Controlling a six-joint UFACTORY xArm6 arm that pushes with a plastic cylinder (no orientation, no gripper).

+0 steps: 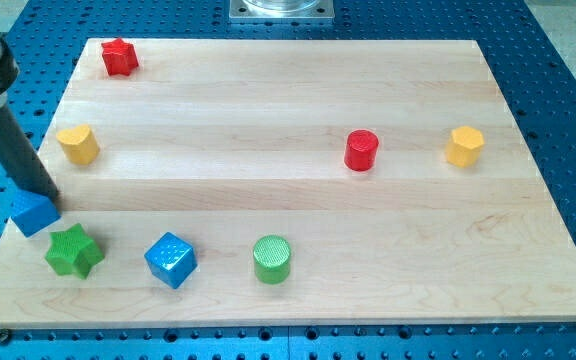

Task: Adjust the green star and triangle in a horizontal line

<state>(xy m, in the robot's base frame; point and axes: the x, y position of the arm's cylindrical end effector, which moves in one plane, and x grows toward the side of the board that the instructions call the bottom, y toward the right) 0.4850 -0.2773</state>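
The green star (pixel 74 250) lies near the board's bottom left corner. A blue block (pixel 31 214), which looks like a triangle, sits just above and left of the star, at the board's left edge. My dark rod comes down from the view's top left. My tip (pixel 47 194) rests against the upper right side of the blue block, which hides a little of the tip. The star and the blue block are close together but apart, with the star lower and to the right.
A blue cube (pixel 171 259) and a green cylinder (pixel 272 259) lie right of the star along the bottom. A yellow block (pixel 78 144) and a red star (pixel 119 57) are at the upper left. A red cylinder (pixel 362 150) and a yellow hexagon (pixel 464 146) are at the right.
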